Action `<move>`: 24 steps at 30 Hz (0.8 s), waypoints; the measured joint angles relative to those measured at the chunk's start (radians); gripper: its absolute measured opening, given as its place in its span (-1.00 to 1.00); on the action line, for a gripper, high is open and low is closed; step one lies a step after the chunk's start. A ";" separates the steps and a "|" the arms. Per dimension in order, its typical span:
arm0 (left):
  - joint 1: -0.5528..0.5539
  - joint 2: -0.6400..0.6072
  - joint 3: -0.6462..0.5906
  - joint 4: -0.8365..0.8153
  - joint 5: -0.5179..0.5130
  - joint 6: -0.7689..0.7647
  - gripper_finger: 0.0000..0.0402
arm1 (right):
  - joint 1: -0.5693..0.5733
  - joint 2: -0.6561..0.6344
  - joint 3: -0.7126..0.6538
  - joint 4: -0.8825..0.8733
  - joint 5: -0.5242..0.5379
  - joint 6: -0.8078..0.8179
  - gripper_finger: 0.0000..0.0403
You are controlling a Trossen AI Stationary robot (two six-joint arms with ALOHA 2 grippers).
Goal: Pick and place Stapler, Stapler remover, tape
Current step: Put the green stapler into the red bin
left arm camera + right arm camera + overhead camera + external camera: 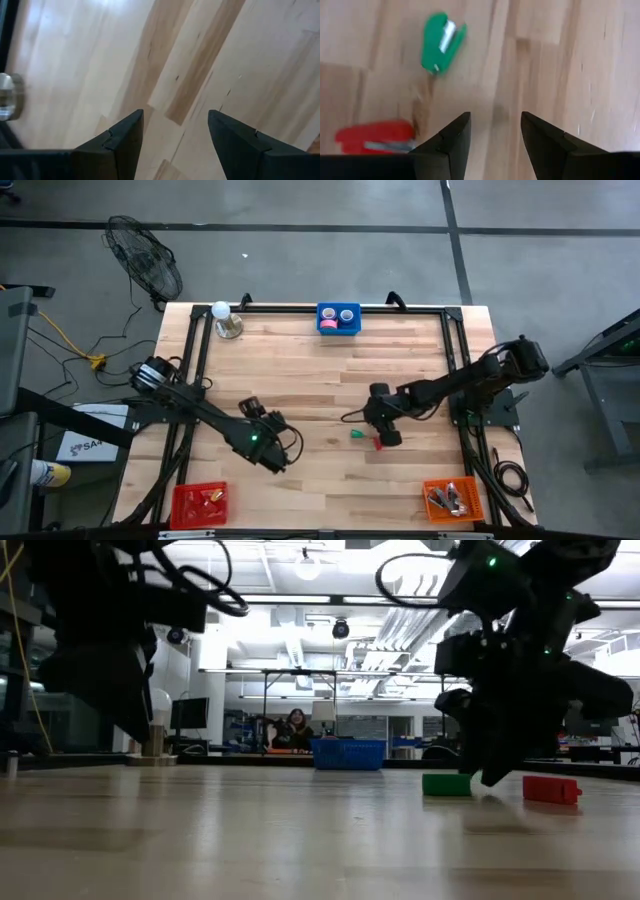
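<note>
Beside the green stapler (442, 42), the right gripper (495, 135), open and empty, should centre over it before closing.

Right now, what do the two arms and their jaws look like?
Both arms are dark, jointed, with loose black cables looping along them. The left arm shows a small green light near its wrist. Each gripper, left gripper and right gripper, ends in two dark wedge-shaped jaws with notched inner edges.

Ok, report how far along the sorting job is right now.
Looks partly done: tape rolls sit in the blue bin; both orange bins hold items. In hand: nothing; the right gripper hovers open near the small green stapler and red stapler. Left: those two on bare wood. The left gripper is open and empty.
</note>
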 joint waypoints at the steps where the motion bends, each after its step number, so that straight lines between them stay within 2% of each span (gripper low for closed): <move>1: 0.000 -0.008 -0.019 0.027 0.001 0.000 0.07 | 0.011 0.000 0.000 0.017 0.008 0.000 -0.18; 4: 0.000 -0.030 -0.065 0.104 0.003 0.002 0.07 | 0.042 0.006 0.000 0.076 0.026 0.012 -0.18; 12: 0.000 -0.040 -0.132 0.272 0.008 0.054 0.07 | 0.107 0.053 0.000 0.095 0.078 0.097 -0.18; 24: 0.000 -0.040 -0.193 0.428 0.026 0.078 0.07 | 0.187 0.091 0.002 0.151 0.148 0.235 -0.18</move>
